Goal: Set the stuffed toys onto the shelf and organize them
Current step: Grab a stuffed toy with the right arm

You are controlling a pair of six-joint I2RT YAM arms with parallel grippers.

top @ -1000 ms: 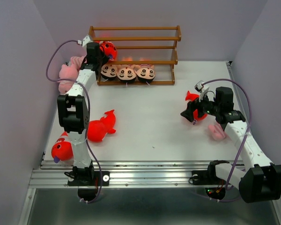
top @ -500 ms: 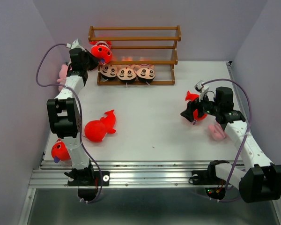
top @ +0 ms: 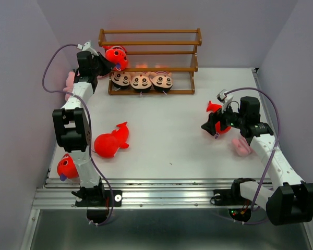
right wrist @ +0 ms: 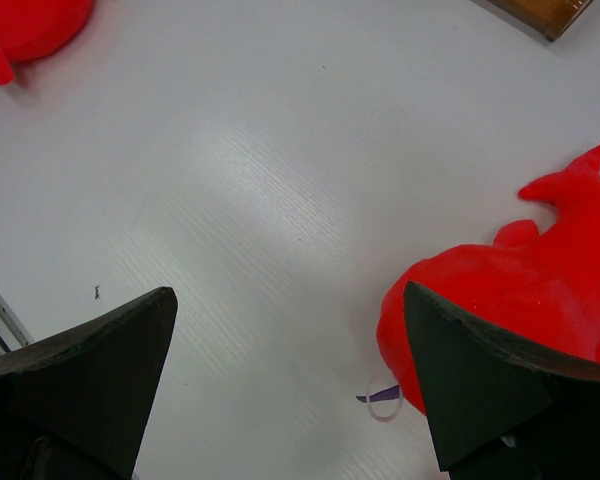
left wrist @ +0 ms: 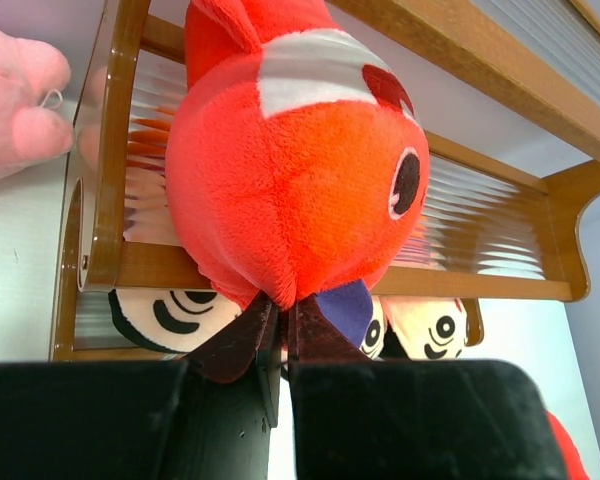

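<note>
Clenched on fish at left end of shelf, above dolls: left gripper. Spread wide beside second fish, right of shelf: right gripper.

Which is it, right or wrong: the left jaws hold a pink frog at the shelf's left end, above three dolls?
Wrong toy: the left wrist view shows the left jaws holding a red-orange fish, at the left end of the shelf, above three dolls.

My left arm covers most of the pink toy; in my right wrist view, the fish runs off the edge.
</note>
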